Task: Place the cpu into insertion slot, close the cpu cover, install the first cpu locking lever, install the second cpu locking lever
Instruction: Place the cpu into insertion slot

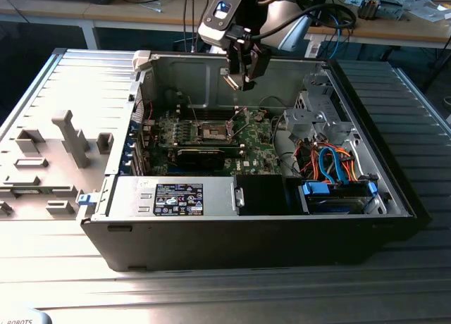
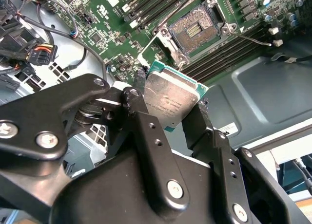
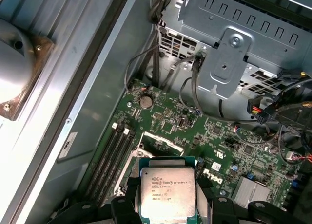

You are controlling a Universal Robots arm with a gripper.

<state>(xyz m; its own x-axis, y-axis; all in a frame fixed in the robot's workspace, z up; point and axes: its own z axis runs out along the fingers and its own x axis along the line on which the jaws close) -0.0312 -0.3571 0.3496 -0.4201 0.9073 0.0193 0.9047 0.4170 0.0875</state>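
My gripper [image 1: 240,76] hangs over the open computer case, shut on the cpu [image 2: 170,100], a flat square chip with a silver-grey top. The black fingers [image 2: 139,112] clamp it on two opposite edges. Below it on the green motherboard [image 1: 257,144] lies the insertion slot [image 2: 195,28], its tan and dark pin field uncovered inside a metal rim. In the first wrist view the cpu [image 3: 167,192] hides most of the slot. The cpu cover [image 3: 162,143] looks raised at the slot's edge. A thin locking lever [image 2: 251,39] sticks out sideways from the slot.
Memory slots [image 3: 109,153] run beside the socket and a long black card [image 1: 201,155] lies in front of it. A metal drive cage [image 1: 317,113] and bundled cables [image 1: 331,162] fill the exterior view's right. The case wall [image 1: 183,74] stands behind. Grey fixtures [image 1: 67,137] sit outside the case.
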